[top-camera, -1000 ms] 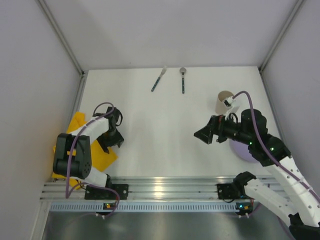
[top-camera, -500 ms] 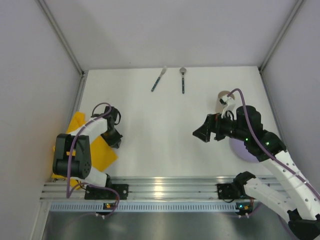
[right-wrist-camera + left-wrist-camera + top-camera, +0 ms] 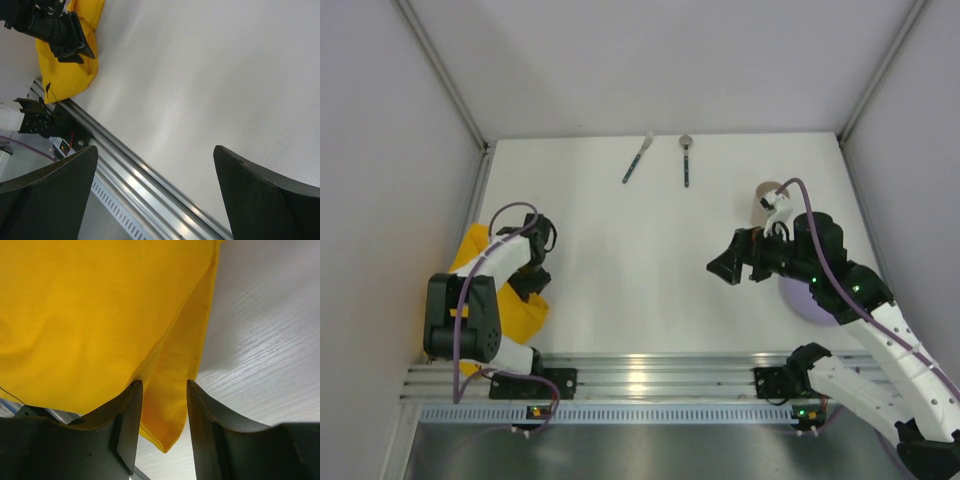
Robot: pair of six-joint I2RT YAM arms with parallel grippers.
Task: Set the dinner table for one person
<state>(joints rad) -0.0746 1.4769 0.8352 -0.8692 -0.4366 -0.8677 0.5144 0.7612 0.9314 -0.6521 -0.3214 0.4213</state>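
Left fingers (image 3: 528, 287), now shifted left, part-open astride yellow placemat (image 3: 75, 315) fold; right fingers (image 3: 723, 268) unchanged, wide open above bench (image 3: 640, 260).

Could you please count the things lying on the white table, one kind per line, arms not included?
Cutlery: 2, a spoon and another dark-handled utensil
Cup: 1
Purple plate: 1
Yellow cloth: 1
Total: 5
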